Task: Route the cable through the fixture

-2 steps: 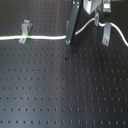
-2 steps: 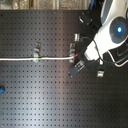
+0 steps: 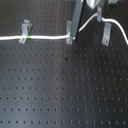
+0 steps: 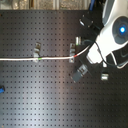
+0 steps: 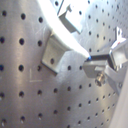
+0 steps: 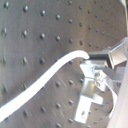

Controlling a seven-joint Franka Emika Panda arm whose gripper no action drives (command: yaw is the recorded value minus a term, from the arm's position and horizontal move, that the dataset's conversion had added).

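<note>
- Long thin white cable (image 3: 47, 37) cut off at the first exterior view's left and right edges; also at the second exterior view's left edge.
- Red band visible near the middle clip in the second exterior view.
- White robot arm (image 4: 112, 35) cropped by the second exterior view's top and right edges.
- Gripper (image 5: 90, 61) visible in both wrist views; jaws closed on the cable.

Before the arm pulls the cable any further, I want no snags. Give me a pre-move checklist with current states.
1. Cable held by tool: ok, it ends at the fingertips in the second wrist view.
2. Cable at the first clip: ok, its green band lies there.
3. Cable seated in the middle clip: cannot tell.
4. Last clip threaded: not ok, cable only loops near it.
5. Board ahead unobstructed: ok.
</note>
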